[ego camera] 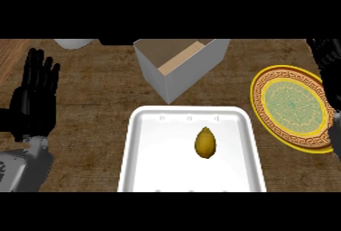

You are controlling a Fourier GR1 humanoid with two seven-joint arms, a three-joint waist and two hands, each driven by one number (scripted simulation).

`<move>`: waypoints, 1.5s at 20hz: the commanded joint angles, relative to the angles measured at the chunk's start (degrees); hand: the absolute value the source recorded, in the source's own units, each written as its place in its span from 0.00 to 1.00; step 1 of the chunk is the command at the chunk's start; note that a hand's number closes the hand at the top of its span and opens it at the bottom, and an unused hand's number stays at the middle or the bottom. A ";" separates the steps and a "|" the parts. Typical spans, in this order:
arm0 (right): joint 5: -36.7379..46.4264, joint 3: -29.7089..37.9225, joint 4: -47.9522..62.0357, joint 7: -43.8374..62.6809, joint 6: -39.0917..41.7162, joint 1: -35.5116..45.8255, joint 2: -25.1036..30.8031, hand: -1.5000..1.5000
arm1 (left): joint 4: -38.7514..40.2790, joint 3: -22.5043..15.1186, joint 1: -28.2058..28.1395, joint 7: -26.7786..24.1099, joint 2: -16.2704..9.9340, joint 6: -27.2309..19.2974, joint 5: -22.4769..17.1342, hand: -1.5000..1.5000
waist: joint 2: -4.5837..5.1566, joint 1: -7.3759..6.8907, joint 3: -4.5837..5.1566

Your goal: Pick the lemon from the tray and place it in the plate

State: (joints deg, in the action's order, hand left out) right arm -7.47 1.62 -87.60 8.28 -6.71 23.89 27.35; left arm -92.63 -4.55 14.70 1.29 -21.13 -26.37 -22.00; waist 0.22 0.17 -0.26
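Head view: left hand (pixel 36 97) at the left edge, fingers straight, upright, slightly spread, holding nothing. Right hand (pixel 328 56) at the right edge, dark and partly cut off; cannot tell its fingers. Lemon (pixel 205 143) lying in white tray (pixel 143 149), well right of the left fingers. Plate (pixel 293 108) just beside the right hand. Grey box (pixel 177 67) beyond the tray.

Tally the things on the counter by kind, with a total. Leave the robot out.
Yellow-brown lemon: 1
White rectangular tray: 1
Round plate with yellow rim and green centre: 1
Open grey box with tan inside: 1
White object cut off at the top edge: 1
Black object cut off at the top edge: 1
Total: 6
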 commanded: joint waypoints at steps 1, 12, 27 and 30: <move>4.10 -3.73 -1.74 4.77 -8.55 2.66 -7.59 0.00 | 3.48 -1.83 -0.72 -1.02 -0.67 2.45 2.88 0.50 | -0.18 -0.33 0.30; 31.12 -21.22 11.98 13.56 -36.08 -4.12 -26.21 0.00 | 7.94 -10.77 -0.10 3.65 -5.95 8.99 8.39 0.50 | 0.24 -0.80 0.33; 73.18 -34.28 5.59 51.06 -24.64 -2.60 -26.08 0.00 | 11.32 -9.78 -1.03 3.08 -4.40 9.67 10.58 0.50 | -1.29 1.77 0.48; 70.38 -37.97 3.36 58.42 -13.56 -3.41 -27.33 0.00 | 12.53 -10.12 -0.72 1.47 -3.70 9.99 11.09 0.50 | -1.04 1.67 0.51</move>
State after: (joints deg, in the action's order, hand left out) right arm 61.45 -35.04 -80.38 56.79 -33.17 20.79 0.39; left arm -80.78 -14.71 14.08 3.35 -25.25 -16.22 -11.42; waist -0.84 1.49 0.22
